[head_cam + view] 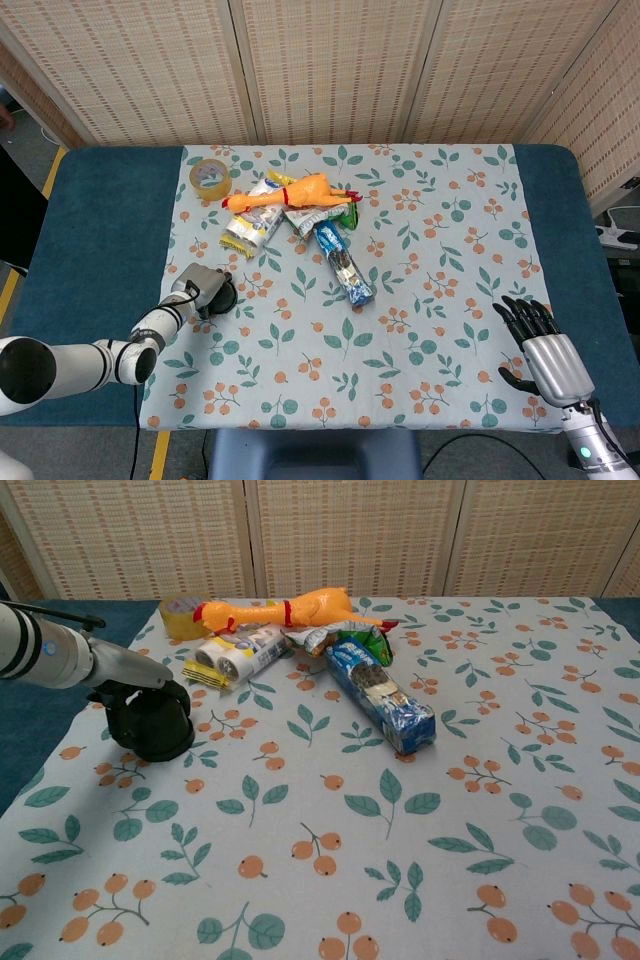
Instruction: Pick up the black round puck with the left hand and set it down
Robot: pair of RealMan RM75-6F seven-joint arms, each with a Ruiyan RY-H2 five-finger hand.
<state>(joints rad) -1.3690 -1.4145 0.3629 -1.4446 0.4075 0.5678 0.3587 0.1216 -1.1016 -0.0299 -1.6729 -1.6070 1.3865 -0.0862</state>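
The black round puck [223,296] [158,732] sits on the floral cloth near its left edge. My left hand [200,287] [135,698] lies over its top and left side, dark fingers curled around it in a grip. The puck's underside looks to be touching the cloth. My right hand [545,350] hovers over the front right of the table, fingers spread, holding nothing; the chest view does not show it.
Behind the puck lie a yellow tape roll [209,176] [178,615], a rubber chicken [290,193] [280,610], a bag of rolls [250,222] [240,650] and a long blue packet [343,263] [385,700]. The blue table [100,230] borders the cloth on the left.
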